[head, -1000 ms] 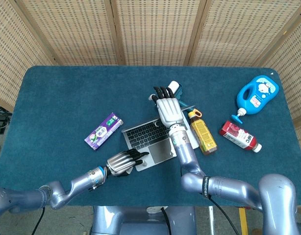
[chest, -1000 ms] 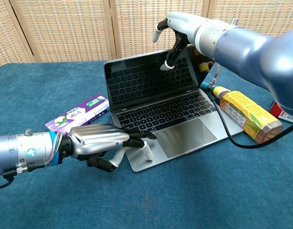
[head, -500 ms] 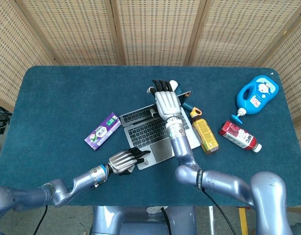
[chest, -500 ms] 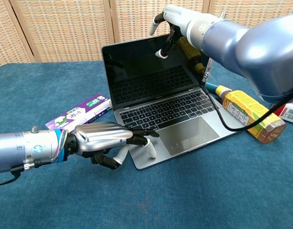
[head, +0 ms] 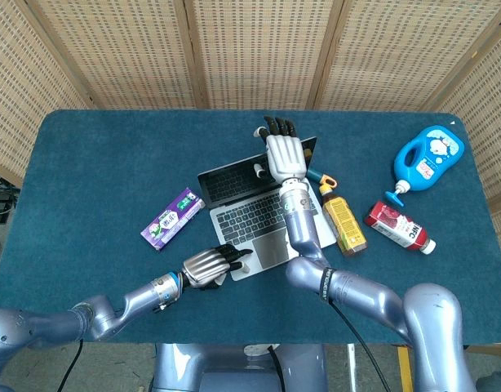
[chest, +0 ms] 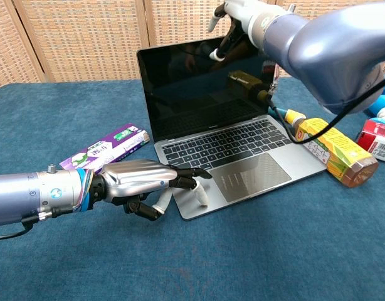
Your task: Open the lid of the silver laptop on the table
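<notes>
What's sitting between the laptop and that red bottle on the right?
A yellow bottle lies between the laptop and the red bottle, clearest in the head view.

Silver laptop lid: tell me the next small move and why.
Probably ease the right hand off the silver laptop's lid. The dark screen already stands near upright, keyboard fully exposed, so the opening looks done. The left hand rests its fingers on the base's front corner, steadying it; lift that afterwards.
</notes>
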You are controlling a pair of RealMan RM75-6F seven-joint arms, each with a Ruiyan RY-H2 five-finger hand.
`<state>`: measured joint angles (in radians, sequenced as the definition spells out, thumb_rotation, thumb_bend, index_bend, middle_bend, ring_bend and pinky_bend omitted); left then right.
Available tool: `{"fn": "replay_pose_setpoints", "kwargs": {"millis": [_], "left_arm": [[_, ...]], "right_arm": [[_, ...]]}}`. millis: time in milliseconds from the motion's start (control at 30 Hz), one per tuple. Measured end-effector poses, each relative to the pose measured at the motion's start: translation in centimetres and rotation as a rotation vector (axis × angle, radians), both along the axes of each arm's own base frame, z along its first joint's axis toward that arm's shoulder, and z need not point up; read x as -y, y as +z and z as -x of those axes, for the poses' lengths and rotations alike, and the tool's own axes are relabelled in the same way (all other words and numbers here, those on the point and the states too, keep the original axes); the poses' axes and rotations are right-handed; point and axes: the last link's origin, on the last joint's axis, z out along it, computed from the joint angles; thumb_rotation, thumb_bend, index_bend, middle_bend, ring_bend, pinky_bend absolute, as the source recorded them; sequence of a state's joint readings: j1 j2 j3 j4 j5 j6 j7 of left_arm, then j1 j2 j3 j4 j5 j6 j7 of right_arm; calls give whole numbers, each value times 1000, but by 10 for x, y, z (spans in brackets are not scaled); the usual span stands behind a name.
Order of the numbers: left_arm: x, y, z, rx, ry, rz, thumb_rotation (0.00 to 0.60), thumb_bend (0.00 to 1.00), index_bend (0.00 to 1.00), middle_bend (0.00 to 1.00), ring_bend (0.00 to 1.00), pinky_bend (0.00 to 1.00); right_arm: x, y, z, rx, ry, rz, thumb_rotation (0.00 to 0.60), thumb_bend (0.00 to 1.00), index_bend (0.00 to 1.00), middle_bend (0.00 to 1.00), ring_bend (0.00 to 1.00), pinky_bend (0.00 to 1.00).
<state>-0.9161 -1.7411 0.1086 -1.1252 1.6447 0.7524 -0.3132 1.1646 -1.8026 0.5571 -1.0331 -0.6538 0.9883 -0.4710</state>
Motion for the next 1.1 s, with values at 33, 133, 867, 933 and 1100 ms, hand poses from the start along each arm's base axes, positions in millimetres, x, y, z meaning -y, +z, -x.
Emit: {"fn": "replay_pose_setpoints", "kwargs": {"millis": [33, 133, 867, 933, 1100], "left_arm": [[0, 0, 0, -1, -1, 0, 600, 1000, 242, 34, 174, 137], [0, -1, 1, -2, -2, 0, 600, 1000, 242, 34, 174, 137], [8, 22, 0, 81, 7, -30, 600, 1000, 231, 34, 174, 137], [9, 31, 1, 106, 10, -38, 600, 990, 226, 33, 174, 137], [13, 57, 3, 177, 12, -73, 600, 552, 182, 13, 101, 110]], "right_arm": [[2, 2, 1, 3, -8, 10, 600, 457, 316, 166, 70, 73], [9, 9, 7, 3, -36, 41, 600, 456, 318, 167, 70, 73], [-4, 42, 28, 0, -35, 86, 600, 164, 318, 167, 70, 72], [-9, 49, 30, -3, -25, 90, 600, 158, 318, 166, 70, 72], [-26, 70, 39, -28, 14, 103, 600, 134, 316, 165, 70, 72]]}}
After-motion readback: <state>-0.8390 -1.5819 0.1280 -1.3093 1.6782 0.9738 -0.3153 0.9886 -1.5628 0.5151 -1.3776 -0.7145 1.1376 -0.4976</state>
